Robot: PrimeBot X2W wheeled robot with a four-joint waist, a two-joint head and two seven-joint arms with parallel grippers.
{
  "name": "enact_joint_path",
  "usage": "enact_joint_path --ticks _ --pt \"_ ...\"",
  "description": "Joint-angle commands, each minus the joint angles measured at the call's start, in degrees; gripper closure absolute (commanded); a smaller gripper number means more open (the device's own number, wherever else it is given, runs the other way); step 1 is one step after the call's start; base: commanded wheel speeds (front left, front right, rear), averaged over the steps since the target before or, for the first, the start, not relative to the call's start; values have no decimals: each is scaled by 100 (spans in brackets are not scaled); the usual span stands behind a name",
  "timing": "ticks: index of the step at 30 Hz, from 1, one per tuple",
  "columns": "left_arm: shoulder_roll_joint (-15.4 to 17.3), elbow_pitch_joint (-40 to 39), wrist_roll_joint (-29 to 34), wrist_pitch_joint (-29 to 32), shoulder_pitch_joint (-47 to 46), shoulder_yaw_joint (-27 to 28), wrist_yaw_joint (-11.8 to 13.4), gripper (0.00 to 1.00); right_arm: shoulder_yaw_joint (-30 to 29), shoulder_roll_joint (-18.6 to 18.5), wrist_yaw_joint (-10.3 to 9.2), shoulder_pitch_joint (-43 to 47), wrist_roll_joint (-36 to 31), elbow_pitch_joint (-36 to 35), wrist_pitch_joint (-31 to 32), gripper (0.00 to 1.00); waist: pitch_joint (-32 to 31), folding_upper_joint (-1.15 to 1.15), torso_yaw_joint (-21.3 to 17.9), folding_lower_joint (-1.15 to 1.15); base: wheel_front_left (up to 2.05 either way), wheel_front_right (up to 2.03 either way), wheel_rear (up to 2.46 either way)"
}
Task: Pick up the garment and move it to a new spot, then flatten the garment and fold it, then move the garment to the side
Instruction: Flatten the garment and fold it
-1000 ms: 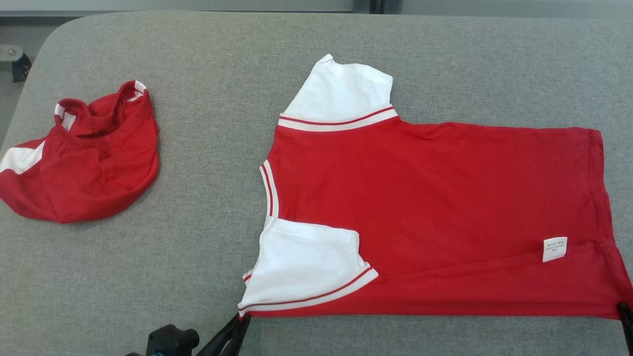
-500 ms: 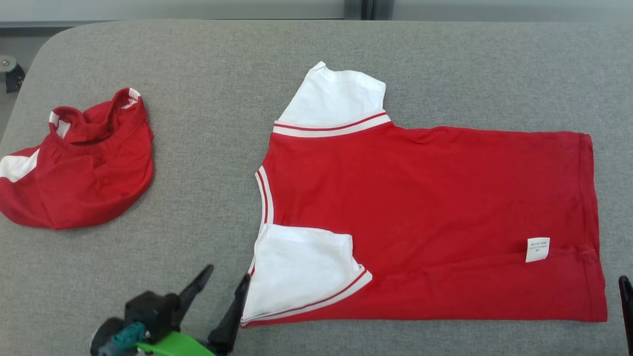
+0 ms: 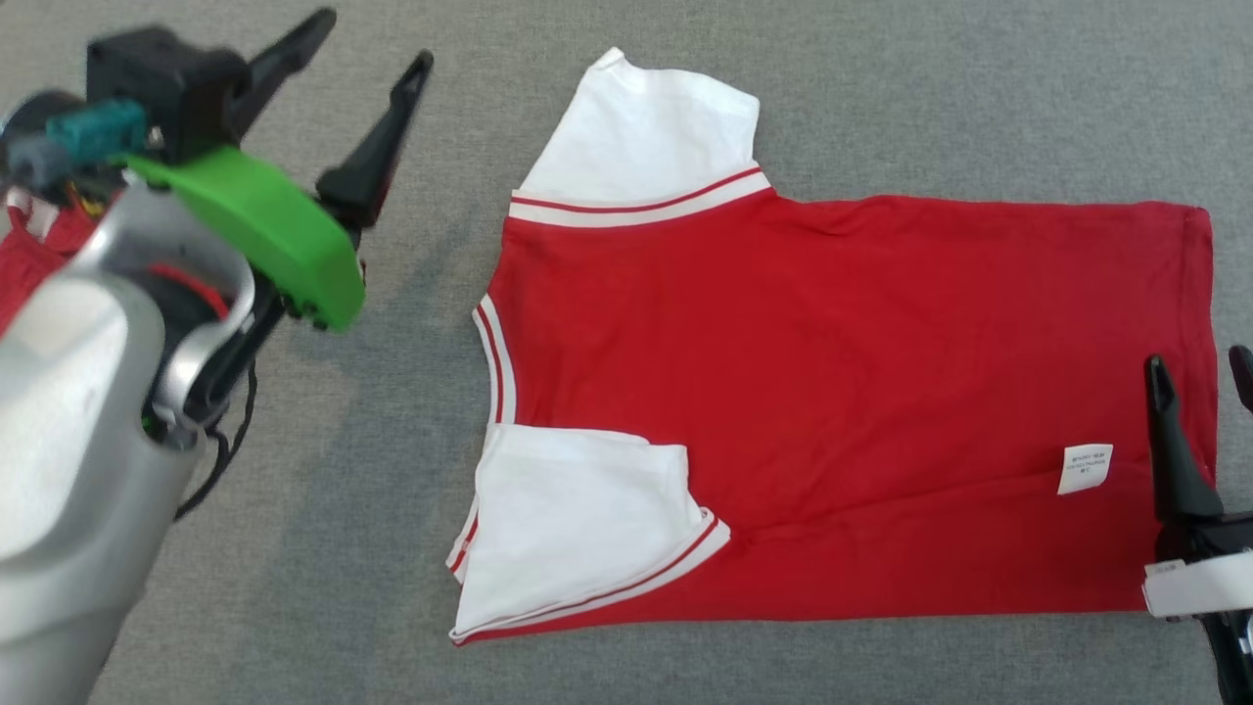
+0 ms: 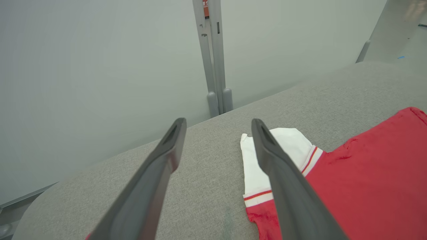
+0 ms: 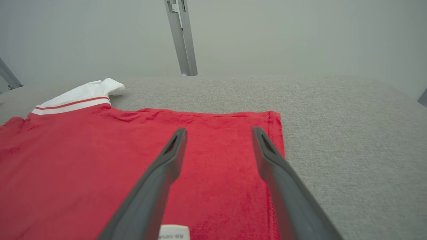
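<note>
Opened and lifted off the sleeve corner at the left gripper (image 3: 375,39), fingers wide apart, nothing held; left lying flat and free mid-way on the grey table (image 3: 881,98), the garment (image 3: 832,392), near sleeve tucked in; opened too at the right gripper (image 3: 1200,360), fingers apart over the hem; flattening likely done, folding next.

This looks like a robotics lab or test cell. A desk (image 3: 881,88) padded in grey fabric stands against pale grey partition panels (image 4: 83,66). At 12 o'clock in both wrist views a metal post (image 4: 213,60) joins 2 panels. The robot's left arm (image 3: 69,441), at 9 o'clock in the head view, carries loose cables (image 3: 233,450) and a green plastic cover (image 3: 264,235).
</note>
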Motion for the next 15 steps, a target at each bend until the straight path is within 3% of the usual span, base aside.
enact_joint_path --ticks 1,5,8,15 --pt "-72 236 -66 138 -336 -53 -81 0 26 35 -6 -165 -61 -9 -1 0 471 0 -332 0 0 0 0" --pt "-81 1185 -226 631 -1558 -314 -254 0 207 160 -6 -526 -135 -5 -1 0 875 0 -690 0 0 0 0" --pt "99 1672 -329 1018 -2158 -528 -300 0 257 234 -6 -753 -102 -29 -1 0 1123 0 -984 0 0 0 0" --pt "714 1786 -1077 1861 -2857 -1478 -299 0 275 576 -6 -985 -168 -5 -1 0 1520 0 -1422 0 0 0 0"
